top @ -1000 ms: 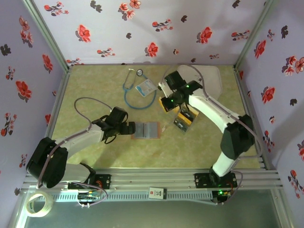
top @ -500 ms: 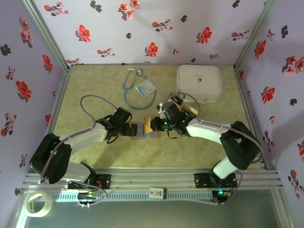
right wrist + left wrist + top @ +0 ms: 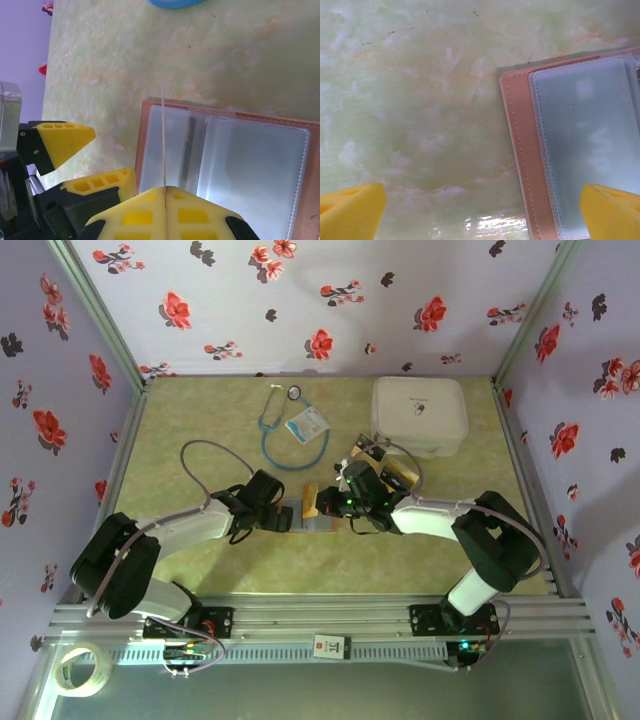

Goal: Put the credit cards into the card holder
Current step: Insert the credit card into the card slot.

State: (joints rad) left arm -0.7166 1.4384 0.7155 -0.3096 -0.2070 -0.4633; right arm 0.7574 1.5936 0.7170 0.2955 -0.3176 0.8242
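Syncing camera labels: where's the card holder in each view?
Top external: card holder lies open near the centre of the table.
Left wrist: right side, tan border and clear pocket, cut off by the frame edge.
Right wrist: lower middle to right, open, pockets facing up.
Shared landmark: the green marbled table meeting the holder's tan stitched border.

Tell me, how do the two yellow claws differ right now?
The left gripper stands wide open and grips nothing; the right gripper is shut on a credit card, seen edge-on as a thin line. The left gripper straddles one edge of the card holder, while the right gripper poises its card above the clear pockets. Both have yellow fingers and meet at the same open holder.
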